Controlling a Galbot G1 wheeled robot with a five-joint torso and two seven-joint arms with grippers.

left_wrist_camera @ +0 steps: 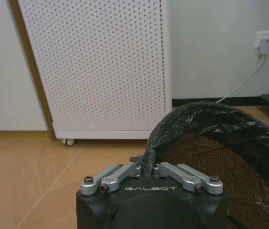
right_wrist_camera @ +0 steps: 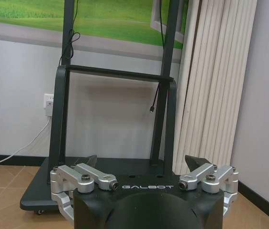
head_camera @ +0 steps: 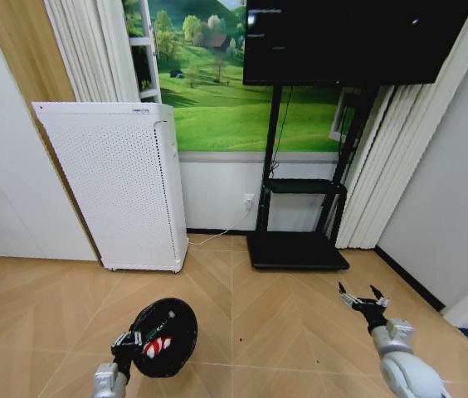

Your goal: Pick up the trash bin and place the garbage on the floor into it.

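Head view: the left tool (head_camera: 126, 342) is gripping the rim of the trash bin (head_camera: 168, 332) at the lower left of the frame, fingers pinched together on the near edge; the black bin is tilting with its mouth toward the camera, red-and-white garbage (head_camera: 158, 345) showing inside it; the floor (head_camera: 284, 315), herringbone parquet, is spreading across the lower half; the right tool (head_camera: 363, 298) is hanging at lower right with fingers spread wide, gripping nothing; a white perforated appliance (head_camera: 122, 182) is standing at centre left, a black stand (head_camera: 300, 215) under a dark screen (head_camera: 346, 37) at upper right; in the left wrist view the fingers (left_wrist_camera: 146, 168) are closing on the bin's bag-lined rim.
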